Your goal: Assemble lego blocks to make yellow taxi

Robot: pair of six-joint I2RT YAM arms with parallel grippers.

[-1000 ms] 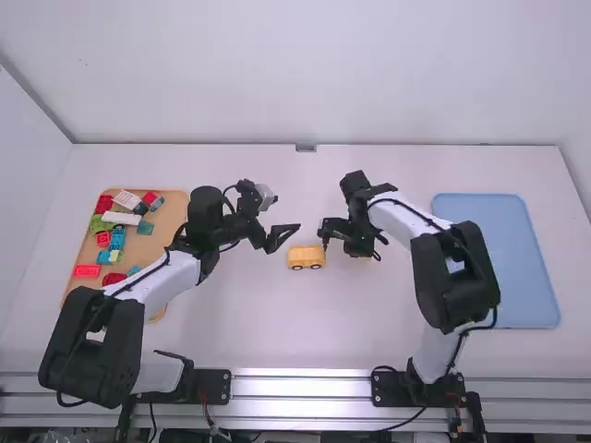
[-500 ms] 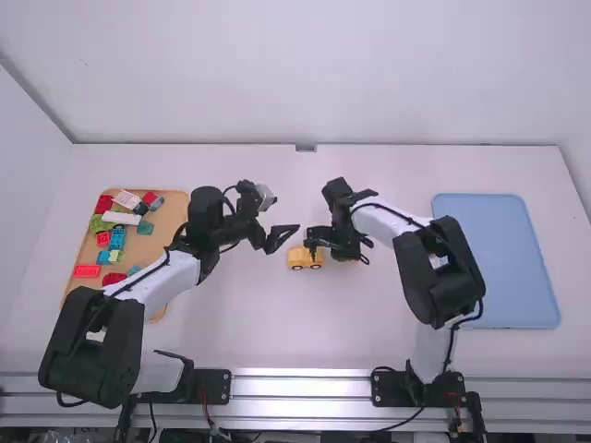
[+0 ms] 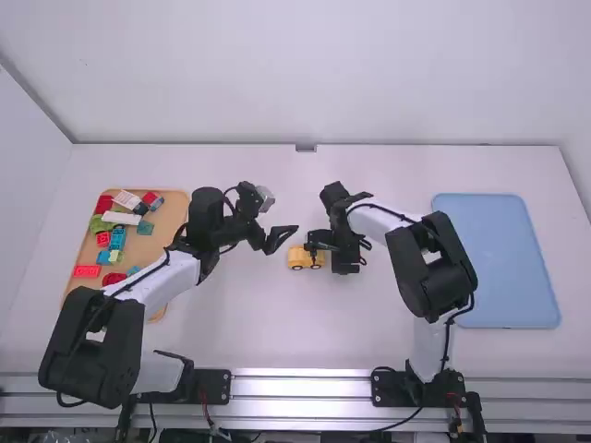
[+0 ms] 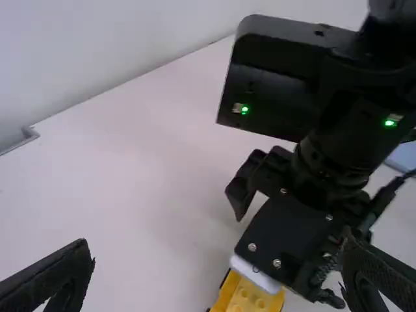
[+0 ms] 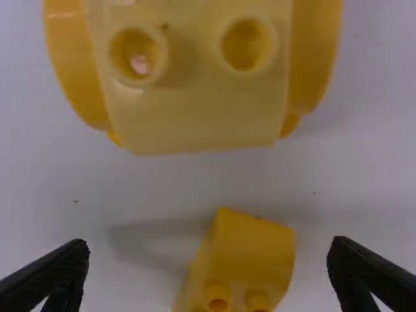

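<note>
Toy car (image 3: 298, 257) — between two trays (image 3: 506, 263)

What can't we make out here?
- High view: right end of the yellow wheeled piece, behind the right gripper.
- High view: part of the tan tray, under the left arm.
- Right wrist view: sloped yellow block, cut off by bottom edge.
- Left wrist view: studded yellow piece, likewise.

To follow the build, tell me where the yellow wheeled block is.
In the high view, the yellow wheeled block is near the middle of the table, between the left gripper and the right gripper, close by the latter.
</note>
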